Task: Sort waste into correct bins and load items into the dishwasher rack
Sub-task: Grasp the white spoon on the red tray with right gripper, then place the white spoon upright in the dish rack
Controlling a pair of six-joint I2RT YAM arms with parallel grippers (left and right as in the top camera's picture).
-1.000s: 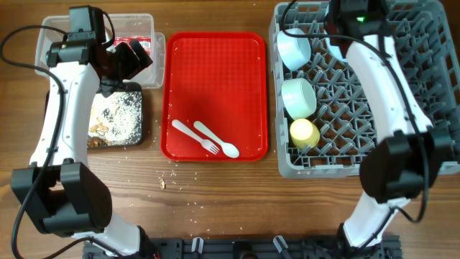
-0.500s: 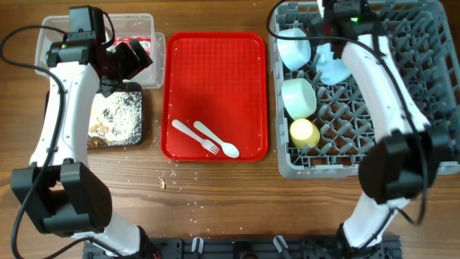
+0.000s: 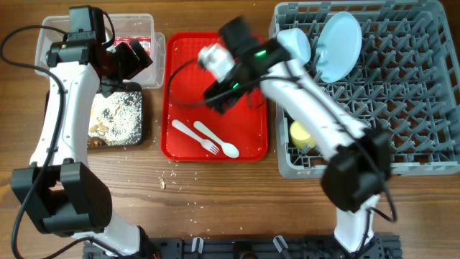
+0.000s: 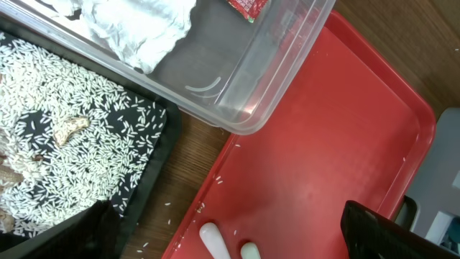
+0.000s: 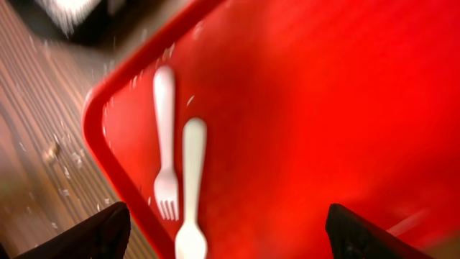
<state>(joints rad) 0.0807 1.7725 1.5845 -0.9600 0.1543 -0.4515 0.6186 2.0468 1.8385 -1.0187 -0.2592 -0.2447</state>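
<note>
overhead: right gripper (image 3: 219,97) is hovering over red tray (image 3: 215,50), jaws spread, empty, likely lining up fork (image 3: 194,135) and spoon (image 3: 214,138); left gripper (image 3: 135,60) agape, idling by clear tub (image 3: 144,20).

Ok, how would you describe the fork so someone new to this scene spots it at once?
Find the red tray in the middle of the table, between the black tray and the grey rack. A white fork and spoon lie side by side near its edge closest to the robot. The fork is nearer the black tray and ends in tines, not a rounded bowl.
</note>
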